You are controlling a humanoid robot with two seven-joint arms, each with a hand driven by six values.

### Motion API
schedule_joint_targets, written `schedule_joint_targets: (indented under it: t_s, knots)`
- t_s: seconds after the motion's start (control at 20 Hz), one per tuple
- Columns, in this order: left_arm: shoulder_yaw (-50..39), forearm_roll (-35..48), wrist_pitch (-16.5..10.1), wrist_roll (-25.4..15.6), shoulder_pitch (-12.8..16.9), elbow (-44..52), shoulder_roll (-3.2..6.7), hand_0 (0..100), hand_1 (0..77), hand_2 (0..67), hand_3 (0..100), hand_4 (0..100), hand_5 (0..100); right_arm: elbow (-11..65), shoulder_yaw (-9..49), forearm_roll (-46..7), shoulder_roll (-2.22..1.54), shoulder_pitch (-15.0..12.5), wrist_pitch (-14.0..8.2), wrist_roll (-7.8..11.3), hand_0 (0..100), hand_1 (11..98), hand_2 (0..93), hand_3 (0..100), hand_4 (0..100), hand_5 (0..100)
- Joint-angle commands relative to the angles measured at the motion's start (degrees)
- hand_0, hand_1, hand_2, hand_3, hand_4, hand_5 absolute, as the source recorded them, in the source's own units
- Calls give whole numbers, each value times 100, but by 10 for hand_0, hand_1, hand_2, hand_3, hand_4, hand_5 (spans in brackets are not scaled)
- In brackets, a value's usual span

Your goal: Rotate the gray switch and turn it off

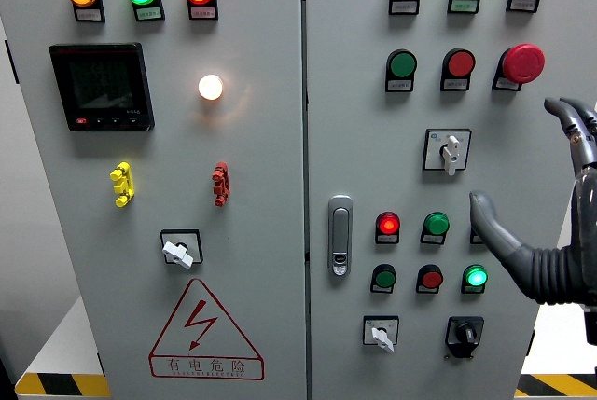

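i'm facing a grey control cabinet (270, 186) with two doors. on the left door i see three lit lamps, a dark meter display (102, 86), a glowing white lamp (211, 87), a yellow toggle (121, 184), a red one (220, 184), a small rotary switch (179, 251) and a red hazard triangle (205, 330). past the door latch (340, 235), the right door carries coloured buttons and the gray switch (448, 150), its handle pointing down, high on the panel. my right hand (550, 204) enters at the right edge, partly cut off; its fingers (567, 113) are spread, holding nothing, apart from the switch. the thumb hides a button. striped floor tape shows below.
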Motion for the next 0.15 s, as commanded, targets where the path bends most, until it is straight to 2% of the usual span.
schedule_joint_targets:
  t_s: [0.0, 0.1]
  knots:
    - [0, 0, -1, -5, -6, 0, 2, 0, 0, 101, 207, 121, 127, 12, 0, 4, 5, -57, -17, 10, 160, 466, 137, 182, 76, 272]
    - [0, -9, -1, 4, 3, 0, -6, 0, 0, 101, 207, 121, 127, 12, 0, 4, 5, -75, -17, 10, 149, 467, 119, 173, 69, 263]
